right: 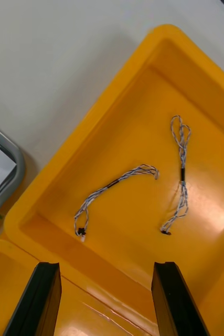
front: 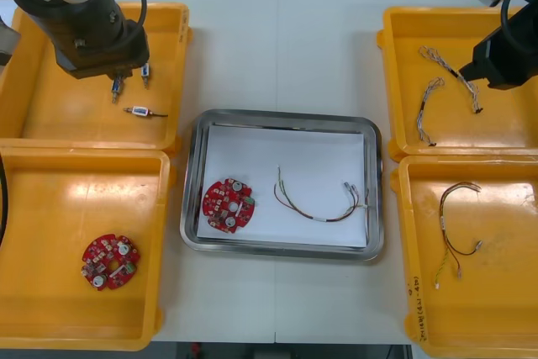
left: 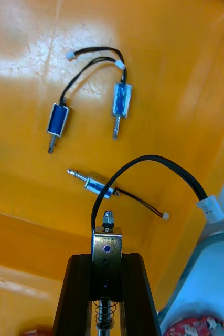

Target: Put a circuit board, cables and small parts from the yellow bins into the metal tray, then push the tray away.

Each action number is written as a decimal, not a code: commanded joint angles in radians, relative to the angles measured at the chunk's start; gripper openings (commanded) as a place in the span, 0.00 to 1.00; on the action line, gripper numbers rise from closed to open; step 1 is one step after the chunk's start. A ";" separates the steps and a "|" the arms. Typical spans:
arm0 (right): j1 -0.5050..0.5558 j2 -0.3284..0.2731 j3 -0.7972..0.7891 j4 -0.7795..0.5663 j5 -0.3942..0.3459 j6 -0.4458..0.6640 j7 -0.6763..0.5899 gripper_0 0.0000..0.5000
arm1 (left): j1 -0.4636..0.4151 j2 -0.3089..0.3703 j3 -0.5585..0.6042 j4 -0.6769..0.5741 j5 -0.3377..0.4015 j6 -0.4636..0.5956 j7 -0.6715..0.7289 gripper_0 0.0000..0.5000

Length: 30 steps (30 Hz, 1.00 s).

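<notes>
Left gripper point(left: 107, 260): black fingers, around small metal part point(left: 107, 244), silver with blue dots, black cable point(left: 159, 160), white plug point(left: 210, 208). Past its tips, three small metal parts point(left: 121, 100), blue and silver, in yellow bin point(front: 67, 115). Right gripper point(right: 106, 265): black fingers; ahead of them two cables point(right: 114, 184), twisted blue and white, black bands. Metal tray point(front: 286, 117) white inside; circuit board point(front: 228, 205) in it red.

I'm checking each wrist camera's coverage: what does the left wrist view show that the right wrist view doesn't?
Left wrist view: the left gripper shut on a small metal part, three more lying loose, and a red circuit board's edge. Right wrist view: the right gripper, open, and two twisted blue and white cables. Both: a yellow bin, a different one each, and the metal tray's rim.
</notes>
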 commanded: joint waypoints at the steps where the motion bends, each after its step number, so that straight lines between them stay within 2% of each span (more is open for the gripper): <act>1: 0.004 -0.038 -0.034 0.001 0.048 0.003 0.032 1.00 | 0.005 -0.053 0.025 -0.121 0.013 0.042 -0.034 0.00; 9: -0.016 -0.064 -0.037 0.108 0.055 0.003 0.049 1.00 | 0.024 -0.123 -0.051 -0.195 0.033 0.053 0.003 0.00; 15: -0.099 -0.064 -0.034 0.223 0.070 0.003 0.072 1.00 | 0.041 -0.168 -0.110 -0.195 0.026 0.022 0.012 0.00; 22: -0.191 -0.063 -0.028 0.363 0.075 0.003 0.103 1.00 | 0.074 -0.184 -0.183 -0.187 -0.007 -0.038 0.028 0.00; 30: -0.292 -0.064 0.018 0.518 0.114 0.003 0.146 1.00 | 0.110 -0.188 -0.269 -0.158 -0.051 -0.134 0.054 0.00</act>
